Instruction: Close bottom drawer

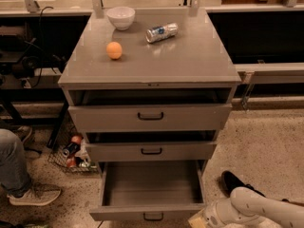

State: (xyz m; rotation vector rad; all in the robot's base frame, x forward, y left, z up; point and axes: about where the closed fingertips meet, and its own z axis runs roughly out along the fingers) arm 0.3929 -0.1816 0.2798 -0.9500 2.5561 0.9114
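Gripper [198, 219] at the lower edge, seemingly just beside the right front corner of the bottom drawer [151, 186]; open or closed, cannot tell. Pulled far out, lowest in the cabinet [156, 68]: grey plain box, small black handle [153, 216].

The bottom drawer [151, 186], grey with a small black bar handle [153, 216], stands pulled far out, its deep box open to view. The gripper [198, 219] is just beside its front right corner.
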